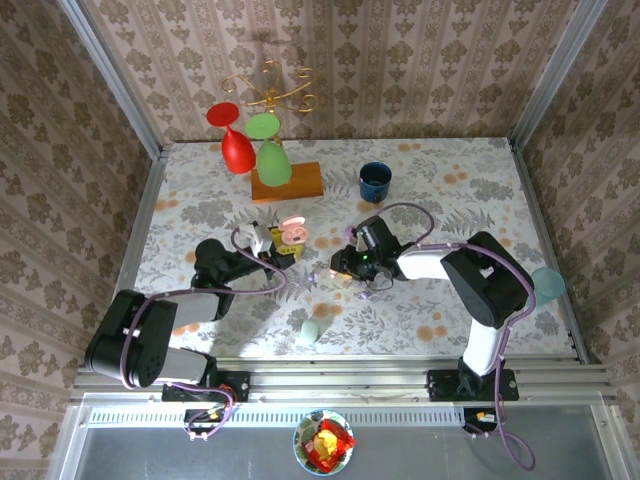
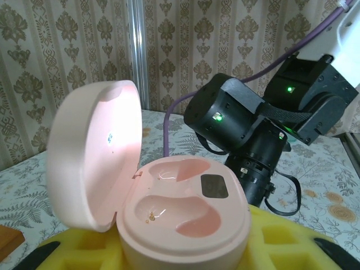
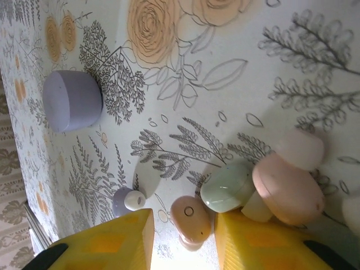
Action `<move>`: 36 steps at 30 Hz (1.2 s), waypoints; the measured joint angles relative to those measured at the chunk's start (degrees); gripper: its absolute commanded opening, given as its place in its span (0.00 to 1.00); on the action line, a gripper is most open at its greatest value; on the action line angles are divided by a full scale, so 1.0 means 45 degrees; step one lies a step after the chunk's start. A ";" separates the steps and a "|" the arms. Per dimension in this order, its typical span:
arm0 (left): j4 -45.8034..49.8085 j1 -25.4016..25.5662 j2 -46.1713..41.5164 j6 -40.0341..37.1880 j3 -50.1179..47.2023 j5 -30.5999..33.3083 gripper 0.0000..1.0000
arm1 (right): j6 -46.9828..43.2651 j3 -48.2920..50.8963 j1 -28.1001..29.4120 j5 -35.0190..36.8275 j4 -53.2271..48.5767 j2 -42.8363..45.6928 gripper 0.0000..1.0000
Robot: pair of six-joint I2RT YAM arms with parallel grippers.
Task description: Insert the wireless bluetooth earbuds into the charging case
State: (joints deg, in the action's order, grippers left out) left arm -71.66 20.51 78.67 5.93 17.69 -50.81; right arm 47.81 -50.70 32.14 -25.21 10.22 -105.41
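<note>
The peach earbud lies on the flowered table at the bottom centre of the right wrist view, in the gap between the right gripper's two yellow fingers. The jaws stand apart, wider than the earbud. It sits close against the right-hand finger, and I cannot tell whether they touch.

Just up and right of it are the mint earbud and, touching that, the pink earbud. A paler pink piece rests against the pink one's upper side; whether it is a separate earbud I cannot tell. The lavender earbud lies alone, left of the peach one. That makes four earbuds that can be counted for certain, all on the table.

There are three cases. The pink case fills the lower centre of the left wrist view, with its lid swung open to the left and both wells bare. The left gripper pinches it from both sides with its yellow fingers. The lavender case lies closed at the upper left of the right wrist view. The mint case lies low in the top view, below the two grippers.

In the top view the right gripper sits just right of centre and the left gripper just left of centre, with the pink case at the left one's tip.
</note>
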 measured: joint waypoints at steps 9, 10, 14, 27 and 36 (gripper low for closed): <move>0.0005 0.0000 -0.0005 -0.0039 -0.0044 0.0000 0.37 | -0.1491 -0.0593 -0.0015 -0.0733 -0.1001 -0.0330 0.34; 0.0005 0.0000 0.0000 -0.0039 -0.0044 0.0000 0.37 | -0.1593 -0.0617 -0.0024 -0.0797 -0.1059 -0.0345 0.32; 0.0005 0.0000 0.0000 -0.0039 -0.0044 0.0000 0.37 | -0.1724 -0.0617 -0.0034 -0.0884 -0.1311 -0.0345 0.27; 0.0005 0.0000 0.0005 -0.0058 -0.0044 0.0000 0.36 | -0.1287 -0.0748 -0.0049 -0.0850 -0.1375 -0.0491 0.19; 0.0000 0.0296 0.0680 -0.1010 -0.0044 0.1098 0.35 | -0.0903 -0.0345 -0.0049 0.0957 -0.2934 0.1564 0.19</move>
State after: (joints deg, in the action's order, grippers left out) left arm -71.66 21.85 81.73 1.39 17.50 -45.87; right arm 43.75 -52.25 31.92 -20.91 -2.98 -98.37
